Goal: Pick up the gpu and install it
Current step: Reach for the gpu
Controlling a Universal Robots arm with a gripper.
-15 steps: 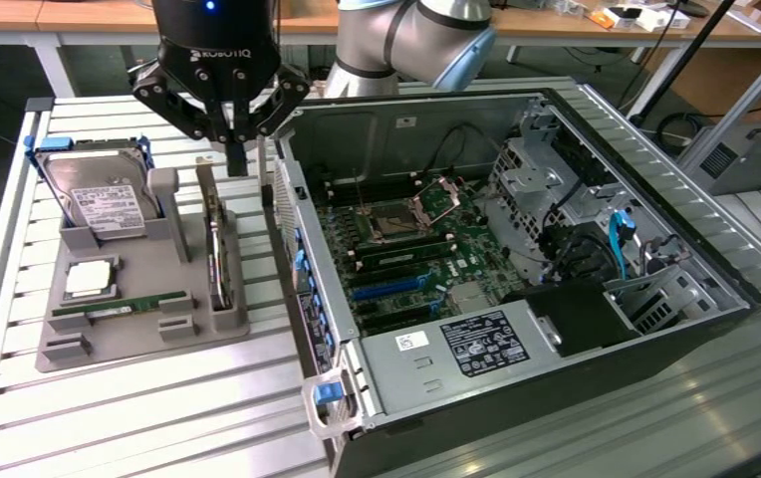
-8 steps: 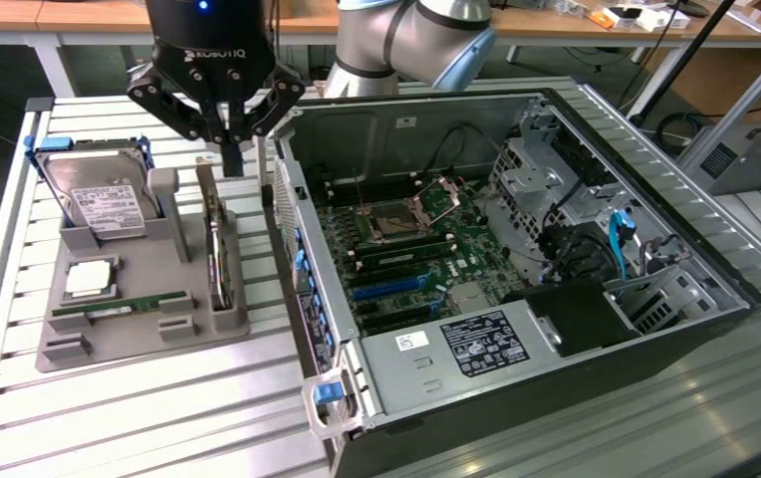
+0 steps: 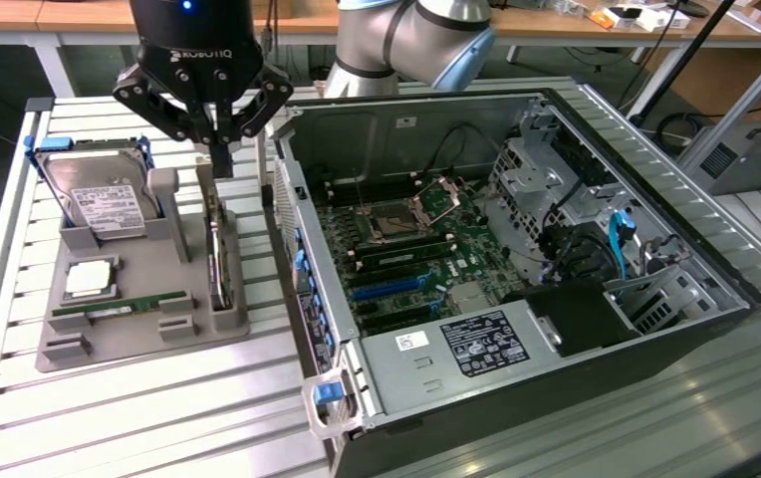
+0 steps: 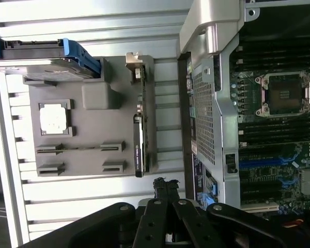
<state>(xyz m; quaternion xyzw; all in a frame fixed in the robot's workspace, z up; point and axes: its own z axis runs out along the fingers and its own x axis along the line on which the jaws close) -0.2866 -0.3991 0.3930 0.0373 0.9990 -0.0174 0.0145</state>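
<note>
The gpu (image 3: 222, 254) stands on edge in a slot of the grey holder (image 3: 128, 339), dark, with its silver bracket at the far end. In the wrist view the gpu (image 4: 140, 139) shows edge-on in that holder (image 4: 93, 134). My gripper (image 3: 221, 157) hangs above and beside the card's near end with its fingers pressed together and nothing between them. In the wrist view the shut gripper (image 4: 164, 185) sits a little off the card's end, toward the case, not touching it.
The holder also carries a hard drive (image 3: 102, 199) in a blue caddy, a CPU (image 3: 89, 281) and a green RAM stick (image 3: 122, 305). The open computer case (image 3: 312, 269) lies close beside the holder, its motherboard (image 3: 420, 254) and blue slots (image 3: 387, 289) exposed.
</note>
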